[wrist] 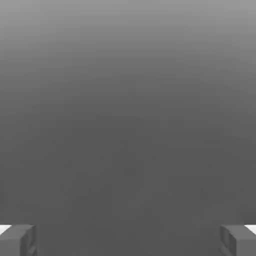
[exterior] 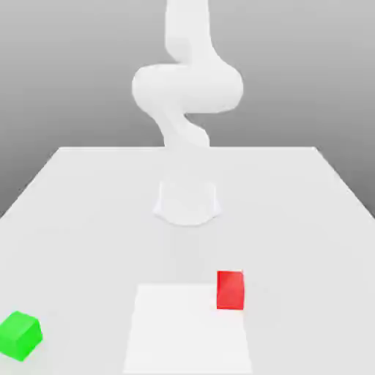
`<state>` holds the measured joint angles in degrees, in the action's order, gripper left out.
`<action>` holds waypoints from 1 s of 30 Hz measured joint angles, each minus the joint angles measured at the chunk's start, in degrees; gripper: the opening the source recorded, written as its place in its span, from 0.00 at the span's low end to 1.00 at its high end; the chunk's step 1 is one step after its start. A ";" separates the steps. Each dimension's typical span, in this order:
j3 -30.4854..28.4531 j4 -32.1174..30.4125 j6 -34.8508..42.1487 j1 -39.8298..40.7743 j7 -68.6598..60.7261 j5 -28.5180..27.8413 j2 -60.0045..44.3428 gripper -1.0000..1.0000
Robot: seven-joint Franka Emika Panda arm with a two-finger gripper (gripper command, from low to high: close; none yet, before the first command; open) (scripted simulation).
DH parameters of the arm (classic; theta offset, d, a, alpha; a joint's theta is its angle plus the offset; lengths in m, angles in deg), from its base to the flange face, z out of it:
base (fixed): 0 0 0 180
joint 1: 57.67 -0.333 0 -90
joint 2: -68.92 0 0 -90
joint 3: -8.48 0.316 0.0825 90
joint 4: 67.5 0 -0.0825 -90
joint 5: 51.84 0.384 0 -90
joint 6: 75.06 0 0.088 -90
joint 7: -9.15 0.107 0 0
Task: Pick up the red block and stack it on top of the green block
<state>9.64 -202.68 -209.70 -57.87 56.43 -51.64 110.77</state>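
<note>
Green block (exterior: 20, 335) sits nearest the exterior camera, low at that view's left, resting on the pale worktop (exterior: 307, 220) close to its front edge. It is turned a little, so that one corner faces forward, and nothing touches it.

Red block (exterior: 230, 290) lies well apart from the green block, toward the exterior view's right and slightly farther back. It rests flat on the worktop, on the far right corner of a brighter white square patch (exterior: 187, 329) on the surface. It too stands alone, with nothing on top of it.

Behind the red block, farther back along the worktop's middle, the white arm (exterior: 187, 88) rises from a round base (exterior: 187, 203) and bends over in a thick curl above it.

From the hand view, the pincer (wrist: 128, 241) is spread wide: its two grey fingertips (wrist: 17, 240) stand at opposite sides of the picture with a broad gap between them, and nothing is held there. Beyond the fingertips lies plain grey background, lighter at one end and darker toward the fingers.
</note>
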 joint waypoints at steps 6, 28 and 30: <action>3.33 -9.37 -8.14 -0.49 4.01 0.65 -11.57 0.50; 2.90 -27.22 -39.01 -7.06 19.43 -6.97 -53.12 0.00; 2.91 -27.22 -39.05 -7.05 19.53 -7.06 -53.12 0.00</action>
<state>12.55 -229.90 -248.75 -64.92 75.95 -58.70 57.65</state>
